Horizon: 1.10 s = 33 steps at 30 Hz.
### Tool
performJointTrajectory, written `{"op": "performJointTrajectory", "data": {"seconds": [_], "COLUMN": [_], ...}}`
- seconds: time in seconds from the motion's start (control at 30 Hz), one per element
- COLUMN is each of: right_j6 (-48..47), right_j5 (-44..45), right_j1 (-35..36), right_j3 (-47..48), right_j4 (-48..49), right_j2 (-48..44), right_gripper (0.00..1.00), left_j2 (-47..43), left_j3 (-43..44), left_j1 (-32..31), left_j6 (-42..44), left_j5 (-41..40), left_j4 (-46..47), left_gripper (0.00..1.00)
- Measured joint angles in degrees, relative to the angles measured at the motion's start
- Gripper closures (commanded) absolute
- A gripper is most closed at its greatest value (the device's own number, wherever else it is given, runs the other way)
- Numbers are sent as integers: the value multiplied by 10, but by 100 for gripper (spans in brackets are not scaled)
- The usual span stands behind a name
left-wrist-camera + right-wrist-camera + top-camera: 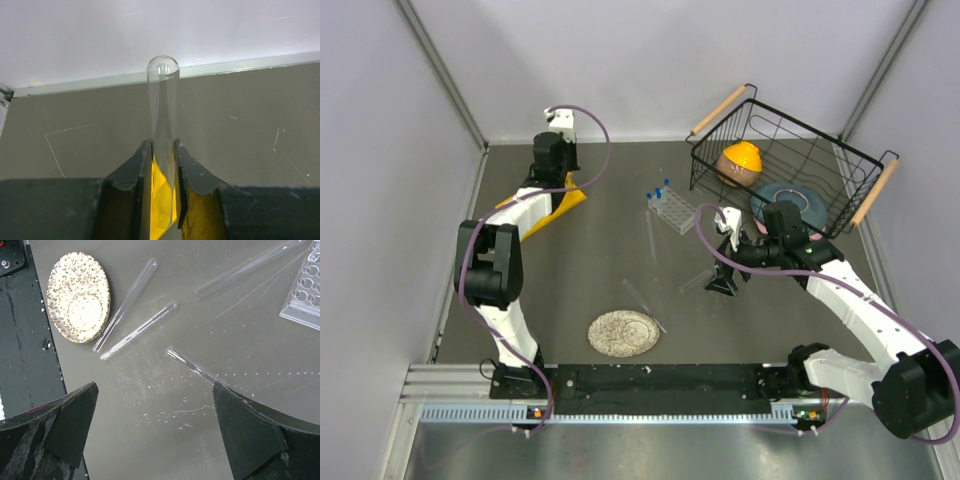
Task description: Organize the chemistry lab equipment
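Between left jaws, test tube (pixel 163 110) over yellow rack (pixel 567 204), wrist view only

text: none legible; labels: none legible; brands, numbers, signs: none legible — all three views

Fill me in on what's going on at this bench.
The left gripper is shut on a long thin clear test tube, holding it over the yellow tube rack at the far left. The right gripper hangs open over several more clear tubes lying loose beside a round speckled flat disc. A small clear plastic rack with blue-capped vials sits in the middle.
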Motion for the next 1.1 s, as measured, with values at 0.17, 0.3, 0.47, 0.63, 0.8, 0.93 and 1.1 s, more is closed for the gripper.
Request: {"op": "performJointTrajectory", "data": {"seconds": [0.17, 0.3, 0.47, 0.63, 0.8, 0.93, 1.1], "right_j6": [-3, -3, -4, -3, 25, 58, 134], "right_j5": [0, 0, 0, -12, -60, -89, -113], "right_j1": [0, 0, 0, 0, 2, 15, 25], "right_j3": [0, 0, 0, 0, 0, 0, 4], "right_j4": [-1, -2, -5, -7, 7, 43, 121], "right_j2": [0, -1, -6, -10, -10, -9, 19], "right_gripper": [1, 1, 1, 1, 1, 1, 1], "left_j2": [-21, -58, -105, -169, -272, -365, -470], "left_j3": [-2, -1, -2, -42, -146, -257, -377], "left_j1": [0, 0, 0, 0, 0, -9, -68], "left_j6": [-1, -2, -9, -57, -174, -301, -421], "left_j5": [12, 24, 39, 107, 224, 301, 318], "left_j4": [-5, -9, -10, -17, -3, 47, 91], "left_gripper": [95, 94, 95, 96, 96, 96, 96]}}
